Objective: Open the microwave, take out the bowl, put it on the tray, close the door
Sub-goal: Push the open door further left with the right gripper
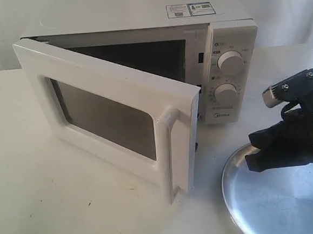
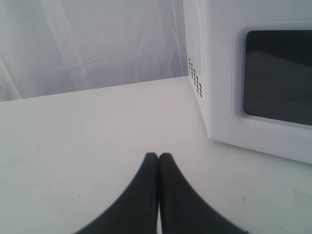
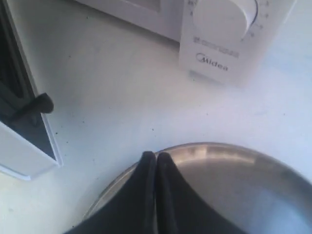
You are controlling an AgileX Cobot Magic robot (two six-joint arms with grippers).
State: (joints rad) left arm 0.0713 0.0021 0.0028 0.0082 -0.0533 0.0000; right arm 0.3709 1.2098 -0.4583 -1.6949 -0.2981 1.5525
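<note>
- Toward the back of the white table: the microwave, white and boxy, with stickers on its top and two round white knobs stacked on the right-hand panel.
- Hinged on the left and standing partly open, angled out over the table: the door, a white frame around a dark rectangular window, with a tall white bar handle on its free edge.
- Behind the door, only a dark cavity; cannot tell from any view where the bowl is.
- At the front right of the table, apart from the microwave's foot: the tray, round, shallow, shiny silver, with a raised rim, cut off by the picture's edge.
- Above the tray's rim hangs the right gripper, black, fingers pressed flat together, holding nothing.
- Well above bare table, near the door's outer face, hovers the left gripper, fingers likewise closed tight on nothing.
- Only from the exterior view: the door's swing, both knobs at once, and the tray's place relative to the microwave.
- Only from the right wrist view: a black latch hook jutting from the door's edge, and the "Midea" logo read clearly under the lower knob.
- Only from the left wrist view: a patch of small vent holes on the white side wall beside the window, a pale curtain behind, and the left gripper itself.
</note>
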